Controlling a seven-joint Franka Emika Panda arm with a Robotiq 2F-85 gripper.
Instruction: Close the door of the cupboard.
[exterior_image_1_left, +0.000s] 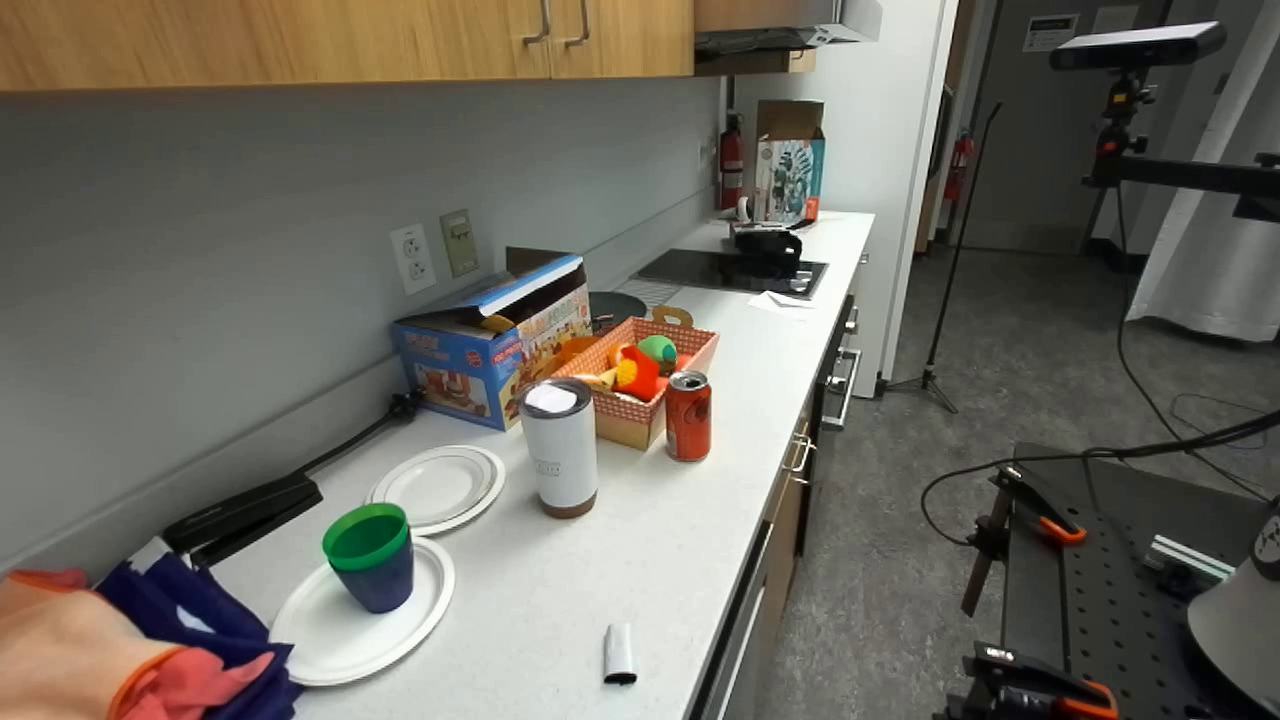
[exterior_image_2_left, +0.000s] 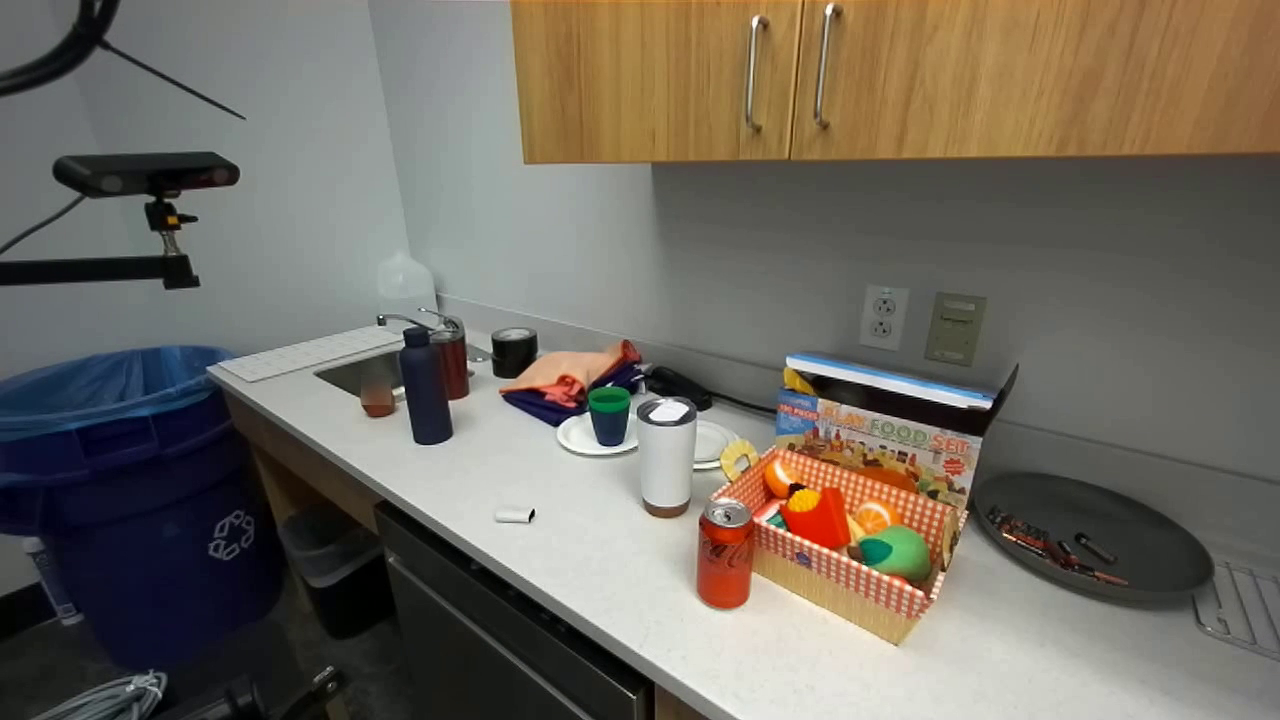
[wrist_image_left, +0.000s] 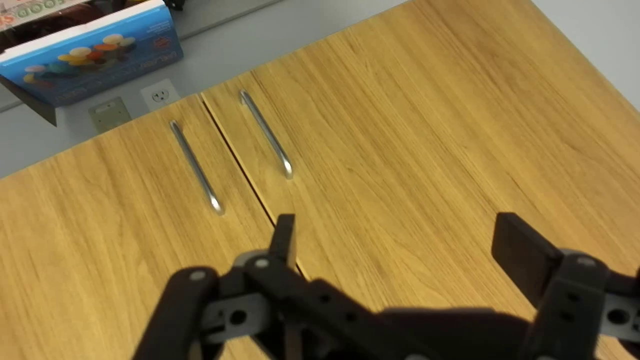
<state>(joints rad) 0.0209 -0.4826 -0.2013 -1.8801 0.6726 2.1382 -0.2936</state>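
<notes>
- Driven on, the fingers (wrist_image_left: 522, 260), wide apart and holding nothing, could have jammed or skidded; they stood askew to the seam (wrist_image_left: 241, 165).
- Ahead of them, both doors (wrist_image_left: 400, 150) of the cupboard (exterior_image_2_left: 900, 85) looked shut, clearance unclear.
- Beyond one fingertip (wrist_image_left: 285, 232), bar handles (wrist_image_left: 268, 131) might have snagged a sideways sweep.

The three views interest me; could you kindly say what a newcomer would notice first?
Probably the checked basket of play food on the counter in both exterior views, with a red can beside it. Above hangs the light-brown cupboard, its doors apparently shut. In the wrist view, the open gripper dominates.
</notes>
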